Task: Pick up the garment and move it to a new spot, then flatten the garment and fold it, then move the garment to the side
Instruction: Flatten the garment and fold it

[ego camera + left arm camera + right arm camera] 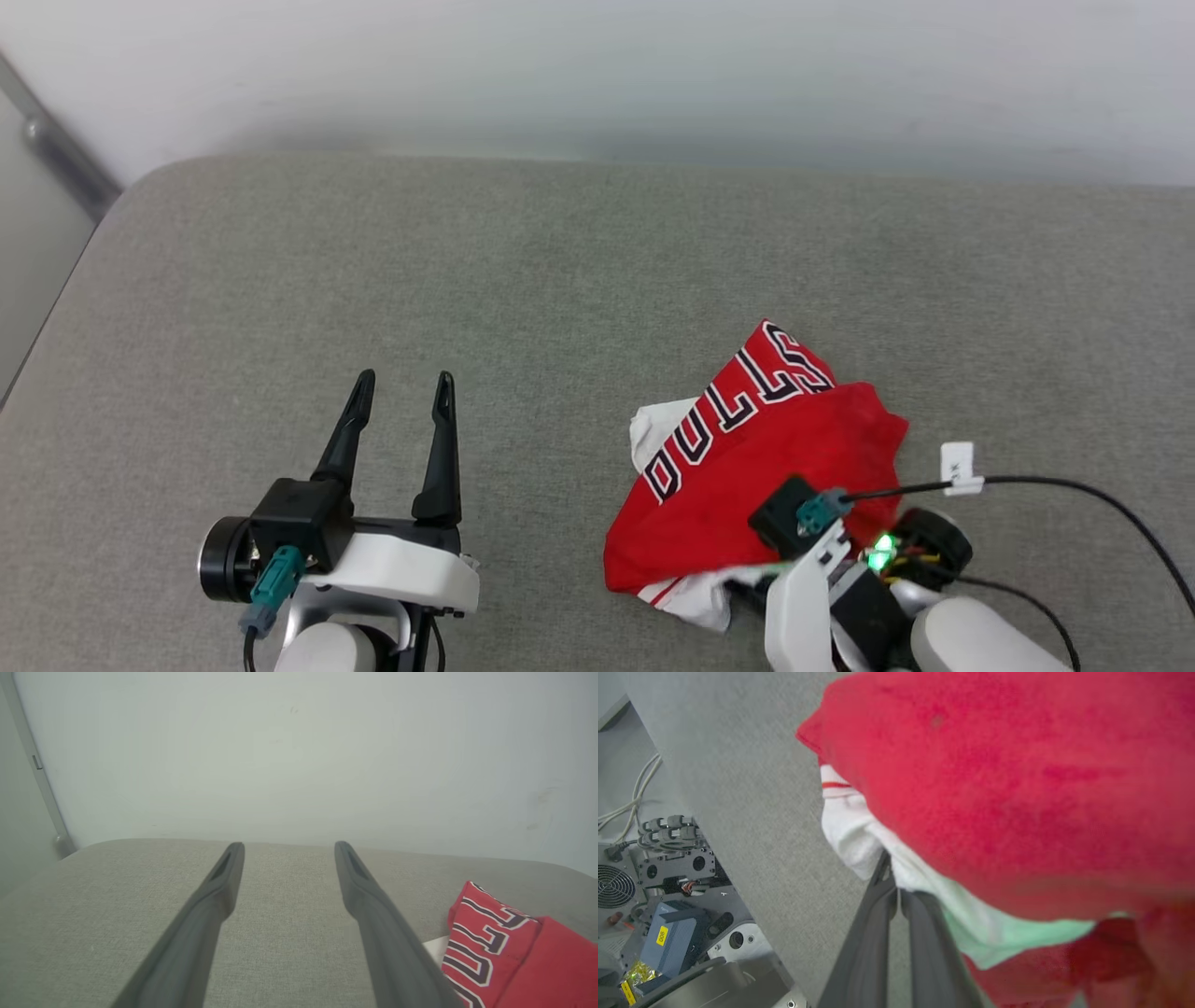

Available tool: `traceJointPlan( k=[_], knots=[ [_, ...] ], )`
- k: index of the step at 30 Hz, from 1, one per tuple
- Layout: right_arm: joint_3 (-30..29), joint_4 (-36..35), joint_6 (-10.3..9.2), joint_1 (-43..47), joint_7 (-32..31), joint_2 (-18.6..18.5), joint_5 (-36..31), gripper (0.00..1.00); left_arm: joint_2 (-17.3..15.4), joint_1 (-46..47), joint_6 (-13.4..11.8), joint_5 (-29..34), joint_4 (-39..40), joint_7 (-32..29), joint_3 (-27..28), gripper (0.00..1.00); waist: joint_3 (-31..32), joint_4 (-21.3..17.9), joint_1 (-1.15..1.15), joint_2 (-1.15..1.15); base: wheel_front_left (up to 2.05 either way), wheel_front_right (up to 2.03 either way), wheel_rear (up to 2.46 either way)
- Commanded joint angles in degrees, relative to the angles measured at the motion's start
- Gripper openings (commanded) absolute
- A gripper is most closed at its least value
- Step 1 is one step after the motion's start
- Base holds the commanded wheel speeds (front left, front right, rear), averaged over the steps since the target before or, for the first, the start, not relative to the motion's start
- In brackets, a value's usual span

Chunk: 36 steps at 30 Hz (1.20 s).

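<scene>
Nearest, the right gripper is pinching the near white edge of the garment — its two dark fingers are pressing together on a fold of sleeve cloth, and their very tips are vanishing into that fold. In the head view those fingers are hiding beneath the garment. At its near edge a pale forearm and a green light are showing, and a black cable with a white tag is trailing off to its right.

The garment is lying crumpled in a heap, with red cloth uppermost and white cloth poking out at its left and near sides. Dark, white-outlined letters are running diagonally up its left half, and the folds are cutting part of the word off. In the right wrist view the red is blurring against the lens, and a white patch is looking greenish.

Well to the garment's left, the left gripper is pointing away with its fingers spread wide; it is hovering well above the table. Its own view is cropping the garment at the frame's corner.

Under the garment a grey cloth-covered table top is stretching to a rounded far edge. Beyond that a pale wall is rising — a grey rail is slanting far to the garment's left. Past the table's near edge, a fan grille and a blue box are showing, blurred.
</scene>
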State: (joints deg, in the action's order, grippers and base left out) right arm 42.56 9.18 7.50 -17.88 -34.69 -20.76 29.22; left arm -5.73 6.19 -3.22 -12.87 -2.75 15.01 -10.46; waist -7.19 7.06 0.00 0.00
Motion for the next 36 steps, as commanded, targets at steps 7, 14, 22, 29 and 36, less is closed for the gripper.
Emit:
traceJointPlan(
  k=[7, 14, 22, 29, 36],
  knots=[
    [-8.0, -8.3, -0.02, 1.0, 7.3, 1.3, -4.9, 0.0, 0.0, -2.0, 0.7, 0.6, -0.3, 0.2, 1.0, 1.0, 3.3, -3.5, 0.0, 0.0, 0.0, 0.0, 0.0],
    [-23.3, -15.0, -0.02, 5.8, 11.9, 4.4, -10.0, 0.0, -0.3, -3.2, 0.7, 1.0, -0.2, 0.2, 1.5, 1.0, 4.4, -6.6, 0.0, 0.0, 0.0, 0.0, 0.0],
    [-43.6, -14.5, -0.02, 14.5, 11.9, 7.6, -14.1, 0.0, -0.5, -3.2, 0.8, 0.9, -0.3, 0.2, 1.4, 1.0, 4.4, -8.6, 0.0, 0.0, 0.0, 0.0, 0.0],
    [-53.1, -3.8, -0.02, 20.9, 13.4, 11.6, -14.1, 0.0, -0.6, -2.4, 1.0, 0.7, -0.8, 0.2, 1.0, 1.0, 3.5, -8.6, 0.0, 0.0, 0.0, 0.0, 0.0],
    [-54.4, 5.3, -0.02, 19.5, 20.3, 13.6, -12.8, 1.0, -1.0, -2.0, 1.0, 0.3, -1.9, 0.2, 1.0, 1.0, 3.3, -8.5, 0.0, 0.0, 0.0, 0.0, 0.0]
  ],
)
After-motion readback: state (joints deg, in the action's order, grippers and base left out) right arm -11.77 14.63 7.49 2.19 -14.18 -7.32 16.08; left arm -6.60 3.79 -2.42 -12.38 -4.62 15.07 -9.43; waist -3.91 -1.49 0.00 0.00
